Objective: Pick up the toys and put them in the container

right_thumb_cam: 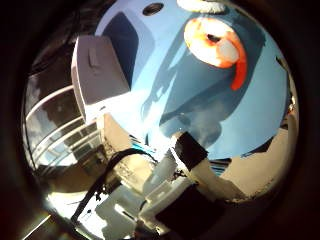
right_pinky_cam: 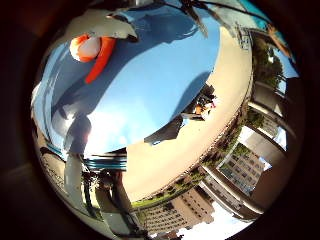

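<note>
Outdoor scene recorded from the palm of the hand (right_thumb_cam: 185, 185) above a blue table (right_pinky_cam: 150, 85). The table serves as the landmark for all positions given here.

An orange-and-white plush toy (right_thumb_cam: 216, 44) is seen lying on the blue table top, with a narrow orange limb trailing from its rounded body onto the table surface. In the little-finger-side view the same toy is shown near the table's edge, just beside a pale part of the hand.

A white container (right_thumb_cam: 100, 75) is seen standing on the table, well apart from the toy; its dark interior is turned partly toward the camera, and its contents cannot be made out.

White and black segments of the hand are shown reaching in over the near edge of the table in the thumb-side view. They are held clear of the toy, and nothing is seen gripped between them. Whether the fingers are spread or pressed together cannot be told from either view.

Dark shadows are cast across the table top. Beyond the table, a tan paved floor (right_pinky_cam: 165, 160) is visible, and past it, buildings (right_pinky_cam: 175, 210) and trees.
</note>
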